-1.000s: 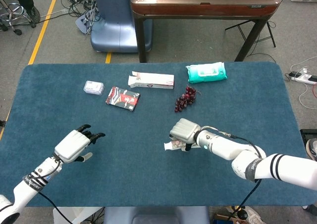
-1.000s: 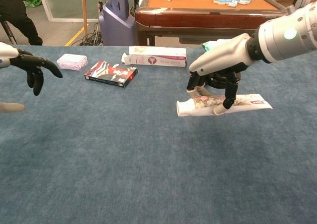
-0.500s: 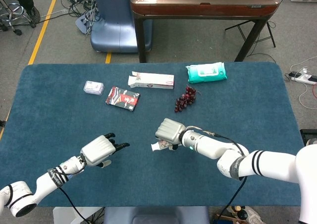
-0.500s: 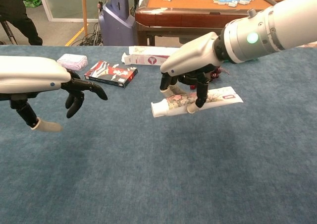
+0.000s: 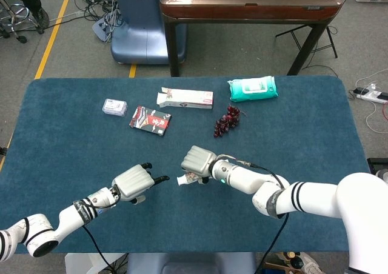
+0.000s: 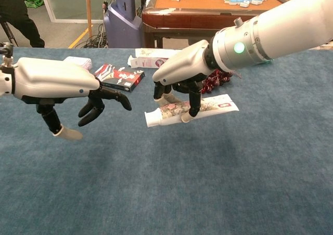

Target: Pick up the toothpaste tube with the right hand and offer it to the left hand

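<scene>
My right hand (image 6: 179, 74) (image 5: 195, 160) grips the white toothpaste tube (image 6: 192, 109) from above, holding it level over the blue table (image 6: 208, 183). The tube's cap end (image 6: 150, 121) (image 5: 182, 180) points toward my left hand. My left hand (image 6: 67, 87) (image 5: 134, 181) hovers just left of that cap with its fingers spread and nothing in it. A short gap separates its dark fingertips (image 6: 126, 105) from the cap.
At the back of the table lie a small clear packet (image 5: 114, 107), a red and black pack (image 5: 150, 120), a long white box (image 5: 185, 98), a bunch of dark grapes (image 5: 227, 120) and a green wipes pack (image 5: 253, 88). A wooden table (image 5: 251, 1) stands beyond.
My right hand has carried the tube leftward across the table. My left hand has moved rightward toward it, so the gap between them has shrunk to a short one.
</scene>
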Controlling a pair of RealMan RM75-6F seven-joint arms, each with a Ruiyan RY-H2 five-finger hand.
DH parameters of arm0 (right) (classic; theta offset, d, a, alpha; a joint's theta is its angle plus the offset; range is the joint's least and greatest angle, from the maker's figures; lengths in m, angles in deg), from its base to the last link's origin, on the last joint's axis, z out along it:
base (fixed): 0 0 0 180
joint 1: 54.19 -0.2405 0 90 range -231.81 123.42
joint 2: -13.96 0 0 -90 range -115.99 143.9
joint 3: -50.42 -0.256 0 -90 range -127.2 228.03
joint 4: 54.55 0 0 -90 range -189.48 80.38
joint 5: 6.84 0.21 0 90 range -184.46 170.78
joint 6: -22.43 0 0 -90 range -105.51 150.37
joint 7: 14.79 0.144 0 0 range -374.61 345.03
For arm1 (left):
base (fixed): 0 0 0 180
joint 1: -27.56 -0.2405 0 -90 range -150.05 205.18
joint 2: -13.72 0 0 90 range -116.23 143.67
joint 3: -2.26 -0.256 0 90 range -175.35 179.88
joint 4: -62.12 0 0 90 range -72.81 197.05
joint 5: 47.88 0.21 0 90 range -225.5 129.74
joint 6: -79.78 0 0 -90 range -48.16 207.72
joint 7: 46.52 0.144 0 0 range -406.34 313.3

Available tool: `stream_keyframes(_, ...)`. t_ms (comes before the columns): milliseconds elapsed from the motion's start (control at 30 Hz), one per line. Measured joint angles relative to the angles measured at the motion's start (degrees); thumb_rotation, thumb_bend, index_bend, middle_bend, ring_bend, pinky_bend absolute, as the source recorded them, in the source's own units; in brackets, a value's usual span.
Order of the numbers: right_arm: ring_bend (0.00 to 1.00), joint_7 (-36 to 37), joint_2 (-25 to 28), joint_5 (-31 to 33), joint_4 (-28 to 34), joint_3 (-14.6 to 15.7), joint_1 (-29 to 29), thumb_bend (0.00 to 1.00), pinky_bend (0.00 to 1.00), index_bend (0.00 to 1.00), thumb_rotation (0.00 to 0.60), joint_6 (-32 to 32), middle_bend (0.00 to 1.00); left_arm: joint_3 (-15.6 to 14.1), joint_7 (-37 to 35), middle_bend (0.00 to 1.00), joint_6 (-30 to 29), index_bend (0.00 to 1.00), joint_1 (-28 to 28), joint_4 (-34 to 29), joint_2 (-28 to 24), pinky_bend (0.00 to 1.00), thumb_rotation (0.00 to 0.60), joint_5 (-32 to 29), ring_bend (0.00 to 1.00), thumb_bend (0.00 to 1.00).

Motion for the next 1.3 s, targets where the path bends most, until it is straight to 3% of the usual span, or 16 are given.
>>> stream_keyframes(567, 0.75, -0.8, -3.0, 5.3, -2.5, 2.7, -4.2, 1.0, 0.65, 0.81, 0.6, -1.8, 0.76, -0.3, 5.1, 0.62, 2.5, 0.14, 3.4, -0.3, 1.7, 0.18, 0.6, -5.8, 0.53, 0.25)
stream_keyframes(1300, 0.76, 1.9, -3.5, 4.6, -3.1, 3.2, -4.7, 1.0, 0.65, 0.84, 0.6, -2.5, 0.77, -2.1, 7.6, 0.62, 2.3, 0.16, 5.3, 0.9, 3.0, 0.18, 0.6, -8.0, 0.54, 0.25)
